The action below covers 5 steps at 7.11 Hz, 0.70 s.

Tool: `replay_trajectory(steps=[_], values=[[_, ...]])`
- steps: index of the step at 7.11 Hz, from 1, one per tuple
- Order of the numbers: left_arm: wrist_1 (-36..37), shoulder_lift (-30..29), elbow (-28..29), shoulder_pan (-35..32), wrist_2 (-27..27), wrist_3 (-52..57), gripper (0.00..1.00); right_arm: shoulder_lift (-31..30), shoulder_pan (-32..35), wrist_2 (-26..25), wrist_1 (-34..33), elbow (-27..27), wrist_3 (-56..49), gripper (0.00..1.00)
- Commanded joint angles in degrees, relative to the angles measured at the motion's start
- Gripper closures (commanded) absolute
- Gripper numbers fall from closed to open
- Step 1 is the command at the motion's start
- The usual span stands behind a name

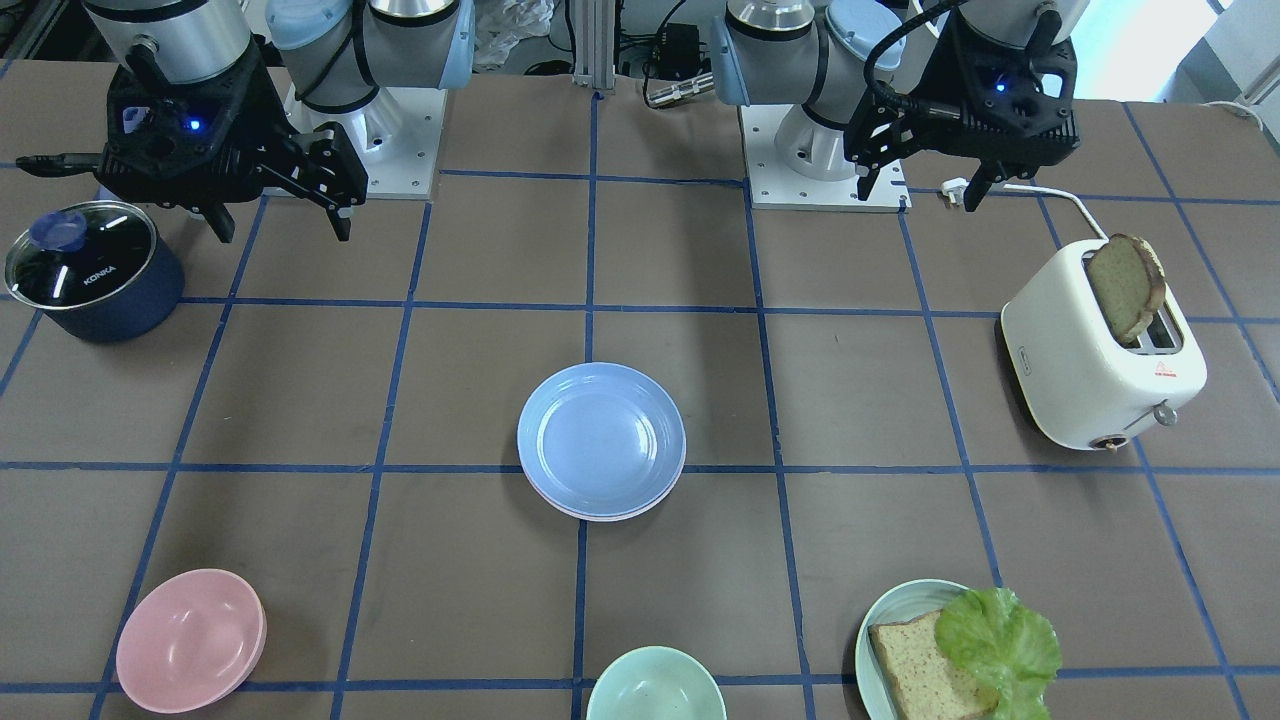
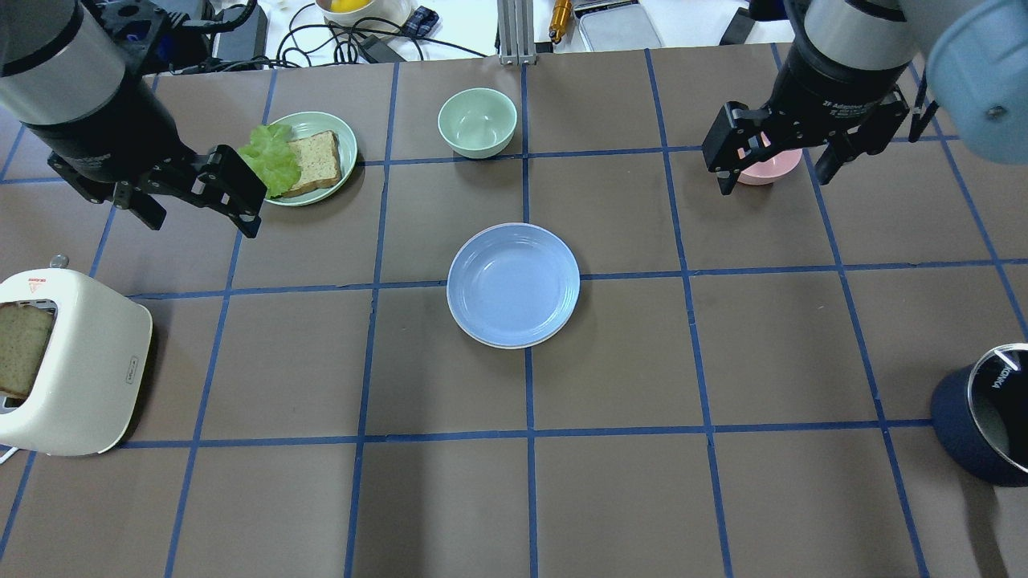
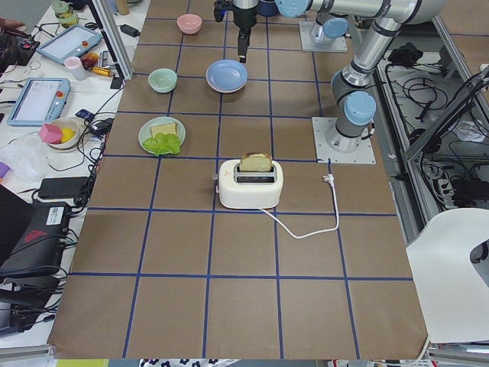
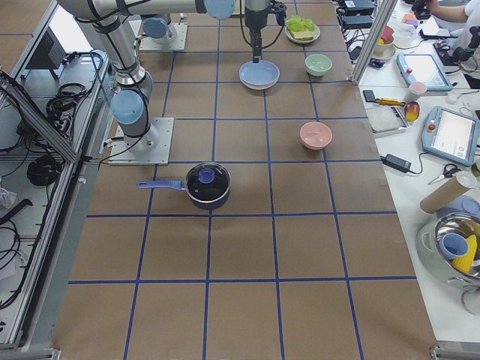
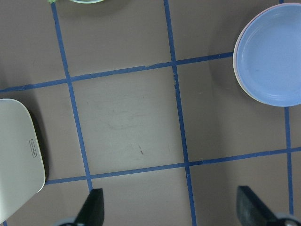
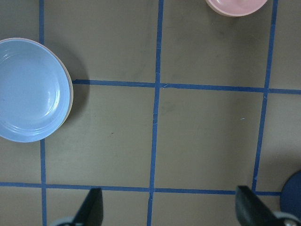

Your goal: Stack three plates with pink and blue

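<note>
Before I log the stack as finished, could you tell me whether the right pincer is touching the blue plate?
Apart. The overhead view shows the right pincer well clear of the blue plate.

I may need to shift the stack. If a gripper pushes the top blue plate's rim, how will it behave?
The blue plate looks stiff and light, so it should keep its shape. It sits nested on the plates beneath, so a push probably drags them along or slides it off. Shallow and flat, it's unlikely to tip.
</note>
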Motion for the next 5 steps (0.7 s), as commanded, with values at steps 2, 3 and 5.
replay_trajectory(steps=[2,3,5], values=[[0.77,-0.67,0.95,-0.02,0.01,-0.25,0.0,0.08,0.01,-0.05,0.11,0.12,-0.01,0.0],[0.69,-0.06,1.04,-0.02,1.84,0.01,0.0,0.0,0.01,-0.05,0.2,0.12,-0.1,0.0],[0.69,0.04,0.95,-0.02,3.35,0.01,0.0,0.0,0.01,-0.05,0.29,0.12,-0.1,0.0]])
